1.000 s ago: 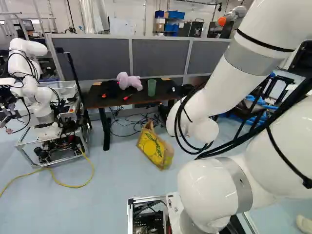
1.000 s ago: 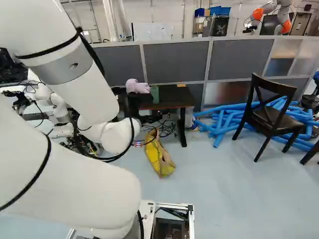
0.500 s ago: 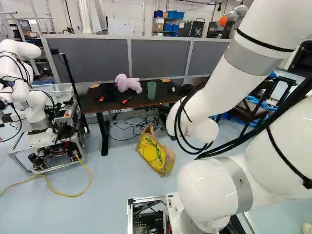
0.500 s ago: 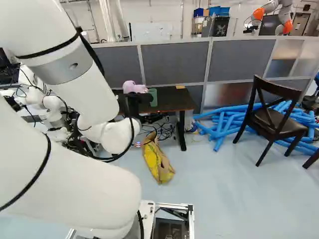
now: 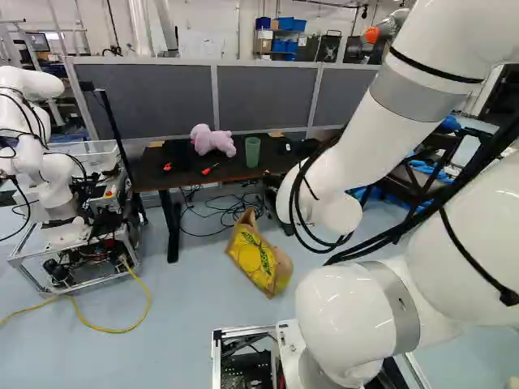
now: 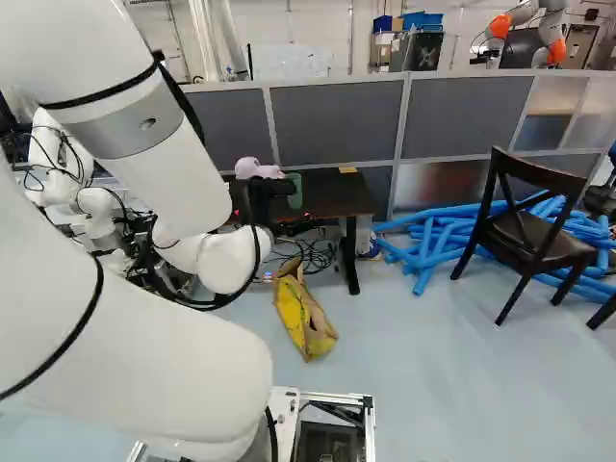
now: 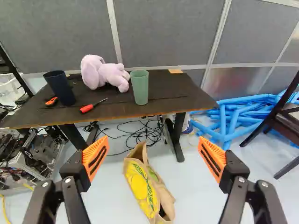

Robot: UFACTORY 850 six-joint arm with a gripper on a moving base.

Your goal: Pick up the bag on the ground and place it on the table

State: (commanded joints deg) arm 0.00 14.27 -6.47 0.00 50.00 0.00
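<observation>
Gripper [image 6: 296,208] released and spread wide, orange pads [image 7: 96,158] well apart with only air directly between. Bag [image 7: 145,186] on the floor [image 5: 203,340], ahead of the fingertips and apart from both, framed between them in the wrist view. Yellow along one side, tan at the end toward the table [image 7: 177,98], opening partly visible. Near the table leg [image 7: 175,140] at the end by the blue tubes [image 7: 233,116], with black cables [image 7: 135,133] close behind; contact with those impossible to tell. On the table, pink plush [image 7: 105,72] toward the back edge, green cup [image 7: 139,87] closer to the front edge, dark cup [image 7: 60,88] at the end opposite the tubes, red screwdriver [image 7: 87,108] between the cups. Orange tool [image 7: 50,101] just beside the dark cup. Near the tubes, a dark chair [image 6: 529,221].
</observation>
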